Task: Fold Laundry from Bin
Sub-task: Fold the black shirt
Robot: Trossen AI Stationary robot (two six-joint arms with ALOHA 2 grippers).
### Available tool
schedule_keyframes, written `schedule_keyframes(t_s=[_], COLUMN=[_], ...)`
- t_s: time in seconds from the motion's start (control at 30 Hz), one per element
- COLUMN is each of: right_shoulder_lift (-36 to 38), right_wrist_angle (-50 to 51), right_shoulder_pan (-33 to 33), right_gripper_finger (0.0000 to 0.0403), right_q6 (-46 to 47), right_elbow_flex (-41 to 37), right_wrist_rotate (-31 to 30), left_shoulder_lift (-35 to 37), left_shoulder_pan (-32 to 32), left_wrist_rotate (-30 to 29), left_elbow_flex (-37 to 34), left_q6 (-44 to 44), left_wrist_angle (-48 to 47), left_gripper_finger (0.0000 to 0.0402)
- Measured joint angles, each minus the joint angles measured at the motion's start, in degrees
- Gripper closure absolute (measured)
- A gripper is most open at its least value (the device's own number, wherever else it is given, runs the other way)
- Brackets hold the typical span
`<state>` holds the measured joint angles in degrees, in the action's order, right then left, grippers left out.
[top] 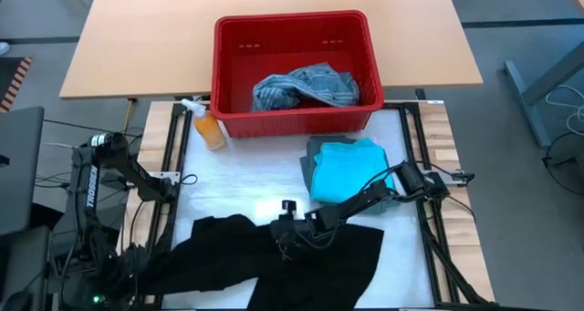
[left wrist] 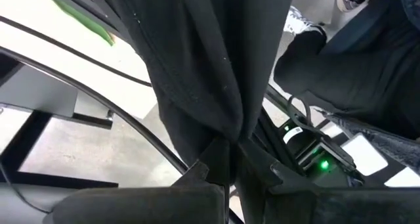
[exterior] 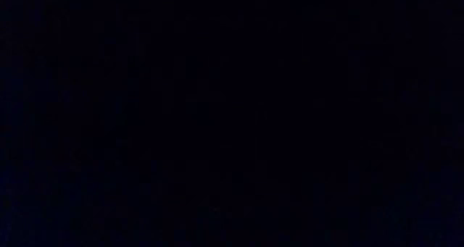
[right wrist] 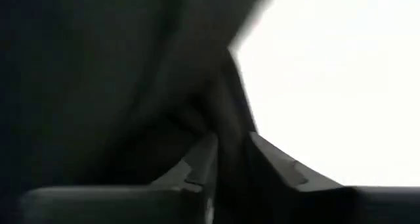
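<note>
High view: black garment [top: 301,256] lies spread on the white table cover [top: 237,179] at the near edge, its left end trailing off toward the left arm. Left gripper [left wrist: 226,178] is raised off that near-left corner, fingers closed on a bunched fold of the black cloth, as its wrist view confirms. Right gripper [top: 290,222] rests at the garment's upper edge, mid-table; its fingers [right wrist: 200,161] are closing around a ridge of the fabric, not yet gripping it, though that view is blurred. Turquoise garment [top: 351,170] lies folded atop a grey-green one [top: 315,156], right of centre. Red bin [top: 297,74] stands behind, holding the blue-grey garment [top: 306,88]. Orange spray bottle [top: 206,124] stands just beside the bin's left corner. Low view is dark.
</note>
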<state>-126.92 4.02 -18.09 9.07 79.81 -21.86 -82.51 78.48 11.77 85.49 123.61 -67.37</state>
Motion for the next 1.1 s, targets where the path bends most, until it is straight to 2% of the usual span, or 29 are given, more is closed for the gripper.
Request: schedule_keyframes(t_s=[0.1, 0.2, 0.3, 0.4, 0.5, 0.57, 0.63, 0.7, 0.77, 0.8, 0.93, 1.0, 1.1], right_shoulder_lift=[2.65, 6.44, 11.96, 17.87, 21.24, 23.56, 26.0, 27.83, 29.39, 30.18, 31.35, 30.68, 28.99], right_wrist_angle=[10.97, 22.47, 34.4, 49.29, 61.37, 67.36, 70.98, 69.7, 63.67, 59.37, 42.47, 36.82, 28.26], right_shoulder_pan=[0.55, 1.01, 1.49, 1.76, 1.46, 0.51, -0.87, -2.53, -4.57, -5.79, -9.74, -10.22, -9.39], right_gripper_finger=[0.0337, 0.0383, 0.0379, 0.0364, 0.0364, 0.0369, 0.0372, 0.037, 0.0361, 0.0354, 0.0325, 0.0306, 0.0273], right_q6=[0.58, 1.58, 6.24, 16.73, 26.28, 31.61, 33.81, 33.36, 29.95, 28.03, 20.74, 16.56, 8.61], right_elbow_flex=[-0.27, -0.69, -0.83, -0.46, -0.69, -0.7, -0.61, -0.61, -0.63, -0.63, -0.5, -0.52, -0.53], right_wrist_rotate=[-7.5, -14.16, -18.41, -21.85, -21.21, -19.35, -13.96, -5.56, 4.06, 6.66, 10.41, 13.1, 13.24], left_shoulder_lift=[0.85, 2.05, 2.87, 3.76, 4.04, 4.41, 4.34, 4.27, 4.4, 4.4, 4.4, 4.4, 4.42], left_shoulder_pan=[-0.13, -0.93, -3.72, -7.77, -12.13, -14.62, -15.97, -16.21, -16.16, -16.05, -14.66, -14.45, -14.48], left_wrist_rotate=[-0.52, -4.87, -10.17, -15.01, -16.0, -13.37, -9.86, -6.73, -3.65, -2.2, -1.12, -1.65, -2.03], left_elbow_flex=[-0.15, -0.2, -0.26, -0.28, -0.28, -0.28, -0.24, -0.25, -0.22, -0.22, -0.22, -0.22, -0.22], left_q6=[0.08, -3.73, -12.64, -22.77, -31.27, -34.87, -36.24, -35.84, -33.75, -32.6, -29.67, -28.82, -27.29], left_wrist_angle=[-0.02, -0.27, -2.99, -7.45, -7.02, -4.96, -2.92, -2.26, -1.84, -2.02, -2.16, -2.12, -2.05], left_gripper_finger=[0.0401, 0.0401, 0.0401, 0.0401, 0.0401, 0.0401, 0.0401, 0.0401, 0.0401, 0.0401, 0.0401, 0.0401, 0.0401])
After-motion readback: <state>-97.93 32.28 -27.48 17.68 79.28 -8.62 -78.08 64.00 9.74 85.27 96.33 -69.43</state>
